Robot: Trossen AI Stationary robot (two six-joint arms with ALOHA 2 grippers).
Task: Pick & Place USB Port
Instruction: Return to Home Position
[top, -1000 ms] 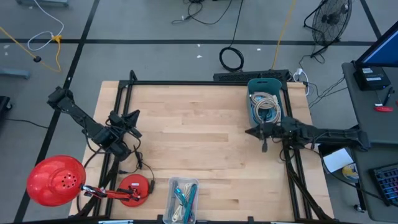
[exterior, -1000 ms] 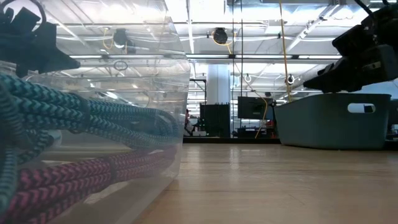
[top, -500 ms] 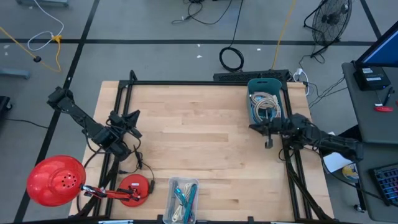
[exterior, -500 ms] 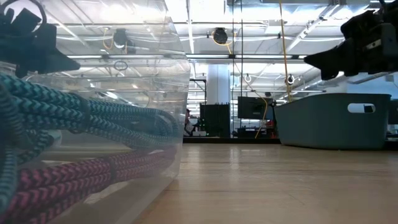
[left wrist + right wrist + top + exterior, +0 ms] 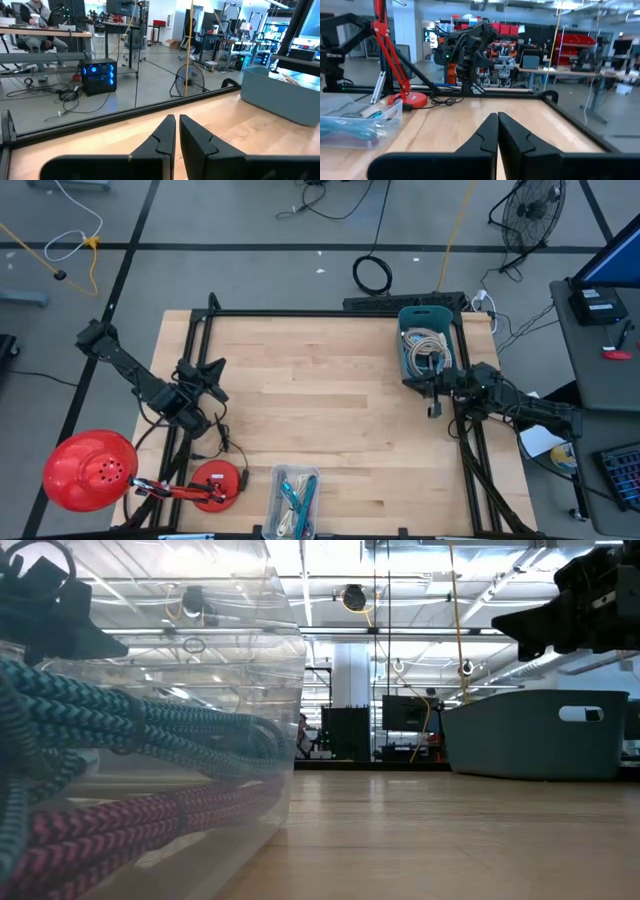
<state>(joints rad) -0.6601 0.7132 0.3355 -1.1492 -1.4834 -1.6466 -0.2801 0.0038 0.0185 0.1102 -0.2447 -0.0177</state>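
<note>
**Right arm raised**

The right arm (image 5: 510, 402) has risen and tilted its gripper up to level. The right jaws, pressed together, hang just beside the blue bin (image 5: 402, 340), which holds the light brown cable (image 5: 428, 348). The left arm (image 5: 140, 380) is unchanged, left jaws closed.

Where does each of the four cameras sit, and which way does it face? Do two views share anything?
High: above, looking straight down on the table; left arm and right arm show.
Low: at tabletop height, level past the transparent bin toward the blue bin; right arm overhead.
Left wrist: on the left arm, facing the blue bin; left pincer shut.
Right wrist: on the right arm, facing the transparent bin and left arm; right pincer shut.
Shared: low and left wrist both see the blue bin.
</note>
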